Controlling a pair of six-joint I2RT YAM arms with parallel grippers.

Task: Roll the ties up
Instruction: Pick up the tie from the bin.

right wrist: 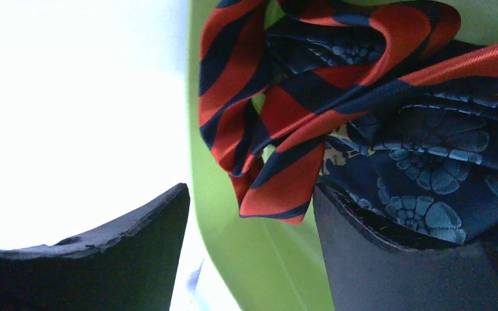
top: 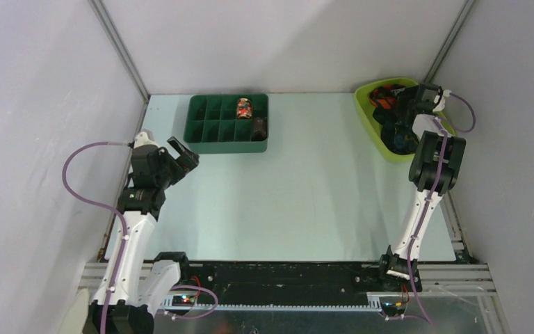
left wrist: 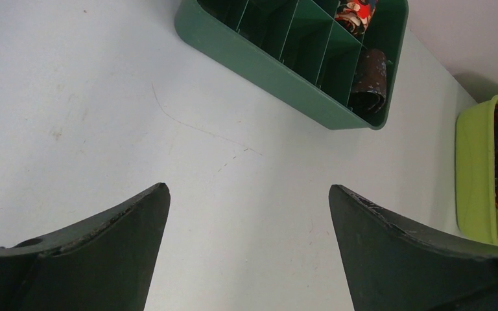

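A heap of ties lies in the lime green bin (top: 363,111) at the back right. The red-orange tie with dark stripes (right wrist: 262,110) rests on a navy patterned tie (right wrist: 431,162). My right gripper (right wrist: 249,201) (top: 394,104) stands open at the bin's wall. One finger is outside over the table and the other finger (right wrist: 389,265) is inside above the navy tie. The red tie's tip hangs just above the gap, touching neither finger. Two rolled ties, one red (left wrist: 356,13) and one dark (left wrist: 371,81), sit in the green tray. My left gripper (left wrist: 246,194) (top: 184,154) is open over bare table.
The green compartment tray (top: 208,129) (left wrist: 259,61) stands at the back, left of centre, just beyond the left gripper. The lime bin (left wrist: 476,175) shows at the right edge of the left wrist view. Grey walls close in the table on three sides.
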